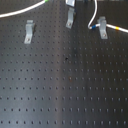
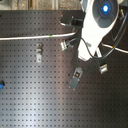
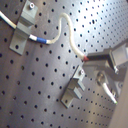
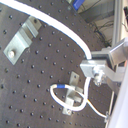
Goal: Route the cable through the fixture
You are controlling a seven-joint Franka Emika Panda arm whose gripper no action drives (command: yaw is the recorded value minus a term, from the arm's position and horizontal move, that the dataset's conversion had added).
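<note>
The cable (image 1: 22, 10) ran in from the first exterior view's left along the far edge of the black perforated board (image 1: 60, 85), a green band (image 1: 46, 1) showing near the top. Going rightward, three grey metal clips stood in a row: the left clip (image 1: 29, 31) apart from the cord, the middle clip (image 1: 70, 17) under the arm's tip, and the right clip (image 1: 103, 27) with the cord looping beside it, a blue band (image 1: 92, 28) just at its left and a yellow band (image 1: 114, 29) at its right. In the second wrist view, the gripper (image 3: 86, 58) was pinched shut on the white cord, the finger (image 3: 102, 56) meeting it at a red mark.
</note>
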